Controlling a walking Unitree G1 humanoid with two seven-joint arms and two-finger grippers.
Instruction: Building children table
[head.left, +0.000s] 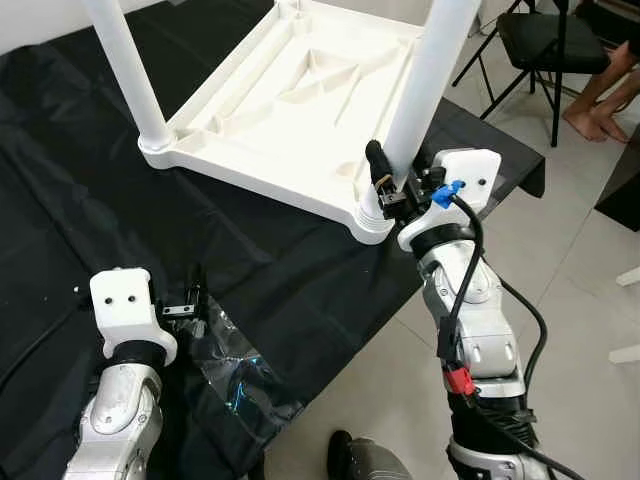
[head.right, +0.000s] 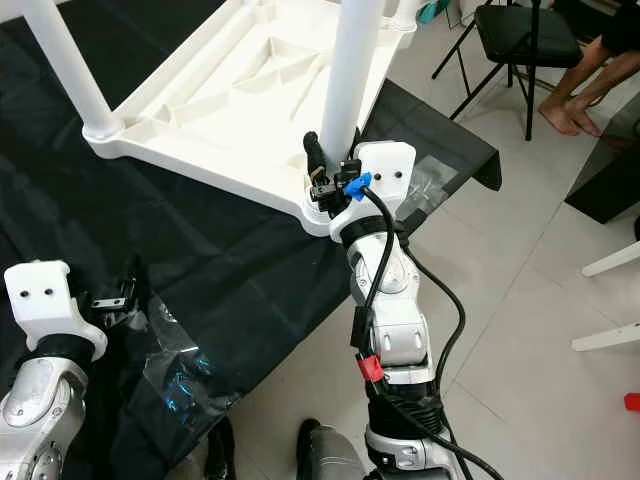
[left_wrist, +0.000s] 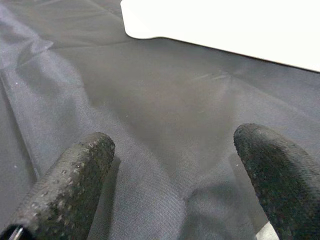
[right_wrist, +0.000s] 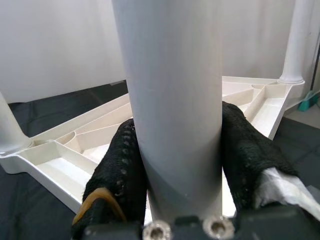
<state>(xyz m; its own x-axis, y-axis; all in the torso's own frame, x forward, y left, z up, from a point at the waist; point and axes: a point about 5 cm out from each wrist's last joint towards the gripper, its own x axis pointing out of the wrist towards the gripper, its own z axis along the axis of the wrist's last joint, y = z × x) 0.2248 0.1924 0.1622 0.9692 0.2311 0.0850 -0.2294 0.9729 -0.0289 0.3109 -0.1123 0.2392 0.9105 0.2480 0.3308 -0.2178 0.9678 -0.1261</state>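
A white plastic children's table (head.left: 290, 100) lies upside down on a black cloth (head.left: 80, 200). White round legs stand up from its corners. My right gripper (head.left: 395, 165) is shut on the near right leg (head.left: 425, 80) just above its socket; in the right wrist view the black fingers (right_wrist: 120, 170) press both sides of the leg (right_wrist: 170, 100). My left gripper (head.left: 190, 290) hovers low over the cloth, short of the table's near edge. It is open, with nothing between its fingers (left_wrist: 75, 175). Another leg (head.left: 130, 70) stands at the near left corner.
A crumpled clear plastic bag (head.left: 235, 365) lies on the cloth by the left gripper. The cloth ends to the right at a tiled floor (head.left: 580, 300). A black folding chair (head.left: 545, 40) and a person's bare feet (head.left: 590, 110) are at the far right.
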